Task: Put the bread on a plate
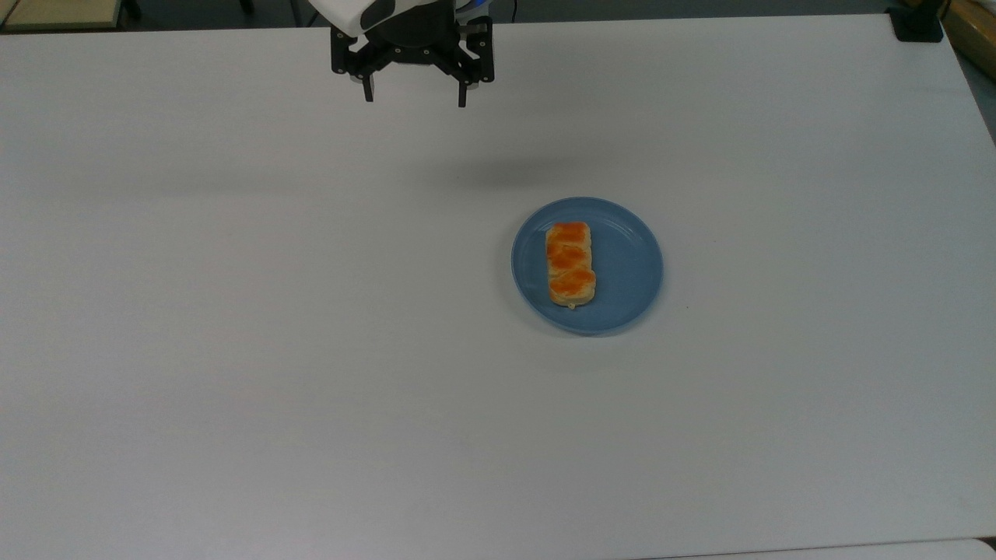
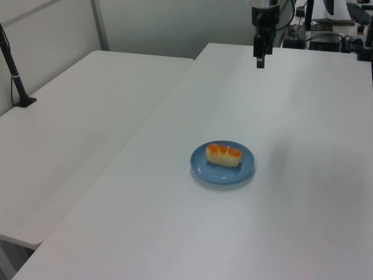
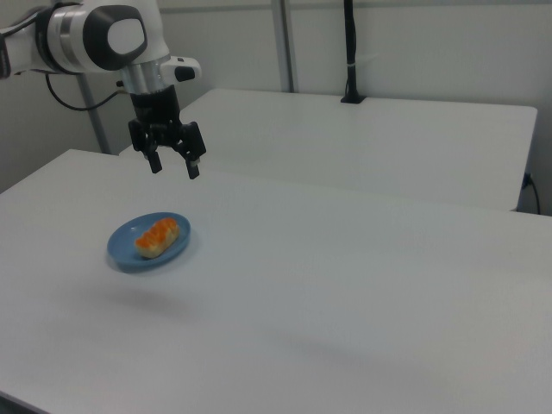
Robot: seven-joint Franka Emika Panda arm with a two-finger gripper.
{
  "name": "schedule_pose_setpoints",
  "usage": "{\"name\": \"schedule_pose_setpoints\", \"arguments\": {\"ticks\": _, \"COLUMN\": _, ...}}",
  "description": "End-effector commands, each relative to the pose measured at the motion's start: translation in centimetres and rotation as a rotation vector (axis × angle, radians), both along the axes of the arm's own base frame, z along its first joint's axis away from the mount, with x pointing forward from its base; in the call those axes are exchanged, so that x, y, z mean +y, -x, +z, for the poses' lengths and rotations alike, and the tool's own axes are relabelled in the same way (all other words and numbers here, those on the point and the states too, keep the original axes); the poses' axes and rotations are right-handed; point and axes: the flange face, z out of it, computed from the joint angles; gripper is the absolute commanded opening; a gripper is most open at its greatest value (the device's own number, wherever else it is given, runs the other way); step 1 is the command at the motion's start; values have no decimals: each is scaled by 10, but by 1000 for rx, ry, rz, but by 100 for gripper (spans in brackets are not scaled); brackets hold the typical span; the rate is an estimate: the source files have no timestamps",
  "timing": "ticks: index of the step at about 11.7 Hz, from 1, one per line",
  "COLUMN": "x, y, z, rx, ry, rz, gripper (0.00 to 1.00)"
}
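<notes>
The bread point(image 1: 571, 264) lies flat on the light-blue plate point(image 1: 630, 268) — a pale-yellow loaf with three orange-brown glazed bumps along its top. In the top view it sits in the plate's left half, its long axis running up and down the picture, with bare blue plate showing to its right. In the left view the loaf point(image 2: 224, 154) rests across the plate point(image 2: 222, 174), and in the right view the bread point(image 3: 156, 237) lies at a slant on the plate point(image 3: 125, 256).

The plate stands on a broad white table point(image 1: 233, 350), right of centre in the top view.

The claw point(image 1: 413, 99) hangs well apart from the plate, near the table's far edge at the upper part of the top view, off to the plate's upper left. Its two black fingers point down and stand apart, with nothing between them. In the right view the claw point(image 3: 173, 169) hovers above the table, up and slightly right of the plate, fingers spread — the white arm point(image 3: 95, 39) reaches in from the right view's left. In the left view the claw point(image 2: 259, 62) hangs near the far end of the table.

No writing or brand mark can be read on the plate, the bread or the arm.
</notes>
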Motion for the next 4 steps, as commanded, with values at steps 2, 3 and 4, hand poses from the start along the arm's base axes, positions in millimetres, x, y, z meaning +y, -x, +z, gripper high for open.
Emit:
{"name": "schedule_pose_setpoints", "arguments": {"ticks": 2, "x": -7, "y": 8, "z": 7, "rx": -2, "ry": -22, "rz": -1, "gripper": 100}}
{"name": "schedule_pose_setpoints", "arguments": {"ticks": 3, "x": -7, "y": 8, "z": 7, "rx": -2, "ry": -22, "rz": -1, "gripper": 100}}
{"name": "schedule_pose_setpoints", "arguments": {"ticks": 4, "x": -7, "y": 8, "z": 7, "rx": -2, "ry": -24, "rz": -2, "gripper": 100}}
